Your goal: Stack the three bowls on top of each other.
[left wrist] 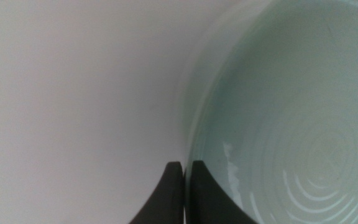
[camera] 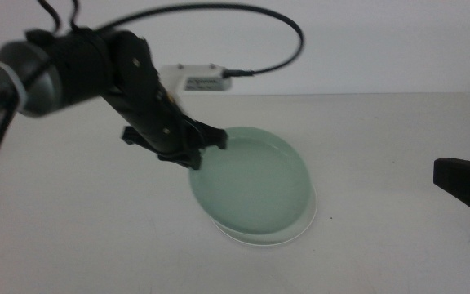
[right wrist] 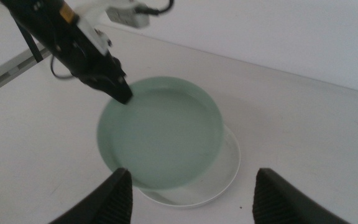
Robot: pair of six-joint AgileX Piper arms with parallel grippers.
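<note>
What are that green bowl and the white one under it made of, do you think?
The mint green bowl, gripped at its rim by the left claw, looks like glazed ceramic: glossy, with concentric rings showing in the left wrist view. The white bowl beneath looks glossy too, ceramic or hard plastic; too little shows to say.

No legible text, brand, number or sign. White box (camera: 192, 81) on left arm's wrist carries dark label with small print, too blurred to read in middle view; in right wrist view box (right wrist: 128, 15) shows no readable marking. Bowls, arms, table: no visible lettering.
</note>
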